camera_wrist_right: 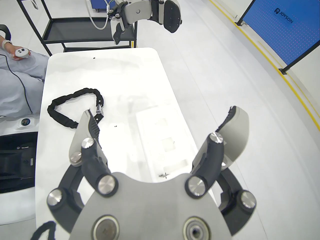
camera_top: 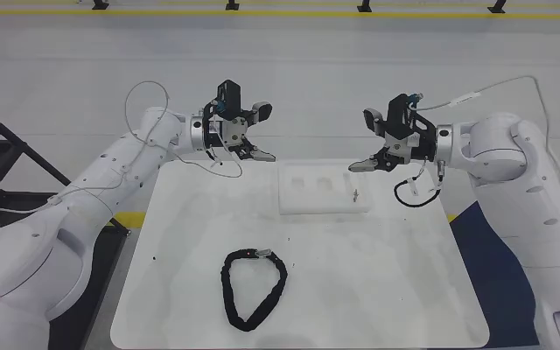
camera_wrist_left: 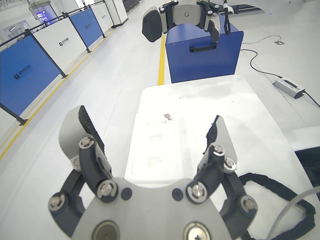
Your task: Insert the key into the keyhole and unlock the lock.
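Top view: left gripper (camera_top: pixel 264 133) and right gripper (camera_top: pixel 363 142), both spread wide and empty, raised at either end of a white foam tray (camera_top: pixel 302 203), likely poised to start. Key (camera_top: pixel 355 193) on the tray's right end; black chain lock (camera_top: pixel 254 289) nearer the robot.
Left wrist view: key tiny, shape unclear.
Right wrist view: keyhole impossible to make out.

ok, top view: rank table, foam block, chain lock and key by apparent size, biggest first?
1. table
2. foam block and chain lock: their footprints look alike, so no ranking between them
3. key, by far the smallest
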Action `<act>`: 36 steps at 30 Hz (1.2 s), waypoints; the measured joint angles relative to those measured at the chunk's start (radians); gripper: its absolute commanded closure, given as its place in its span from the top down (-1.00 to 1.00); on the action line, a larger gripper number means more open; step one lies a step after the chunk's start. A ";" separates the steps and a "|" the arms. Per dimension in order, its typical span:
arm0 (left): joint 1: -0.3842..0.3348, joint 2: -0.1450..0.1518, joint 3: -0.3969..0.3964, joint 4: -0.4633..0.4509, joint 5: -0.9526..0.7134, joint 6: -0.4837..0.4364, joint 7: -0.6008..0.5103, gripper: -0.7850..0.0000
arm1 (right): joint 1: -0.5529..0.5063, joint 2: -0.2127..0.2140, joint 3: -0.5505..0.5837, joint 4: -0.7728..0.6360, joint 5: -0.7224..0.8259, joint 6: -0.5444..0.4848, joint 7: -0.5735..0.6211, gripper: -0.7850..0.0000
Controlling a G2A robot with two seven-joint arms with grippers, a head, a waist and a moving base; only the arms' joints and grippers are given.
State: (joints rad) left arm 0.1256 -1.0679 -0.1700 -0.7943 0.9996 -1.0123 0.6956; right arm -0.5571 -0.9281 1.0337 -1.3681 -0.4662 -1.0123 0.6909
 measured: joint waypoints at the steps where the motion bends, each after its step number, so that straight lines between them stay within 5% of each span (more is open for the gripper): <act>1: 0.000 0.000 0.000 0.000 0.000 0.000 0.000 1.00 | 0.000 0.000 0.000 0.000 0.000 0.000 0.000 1.00; 10: 0.000 0.000 0.000 0.000 0.000 0.000 0.000 1.00 | -0.025 0.000 -0.008 0.012 -0.036 0.052 -0.006 1.00; 19: 0.000 0.000 0.000 0.000 0.000 0.000 0.000 1.00 | -0.044 -0.026 -0.099 0.175 -0.058 0.114 -0.032 1.00; 31: 0.000 0.000 0.000 0.000 0.000 0.000 0.000 1.00 | 0.052 -0.117 -0.286 0.428 -0.008 0.142 -0.005 1.00; 36: 0.000 0.000 0.000 0.000 0.000 0.000 0.000 1.00 | 0.112 -0.178 -0.362 0.571 0.125 0.269 0.130 1.00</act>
State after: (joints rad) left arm 0.1256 -1.0679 -0.1700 -0.7943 0.9996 -1.0123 0.6956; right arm -0.4453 -1.1062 0.6719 -0.7968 -0.3415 -0.7434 0.8206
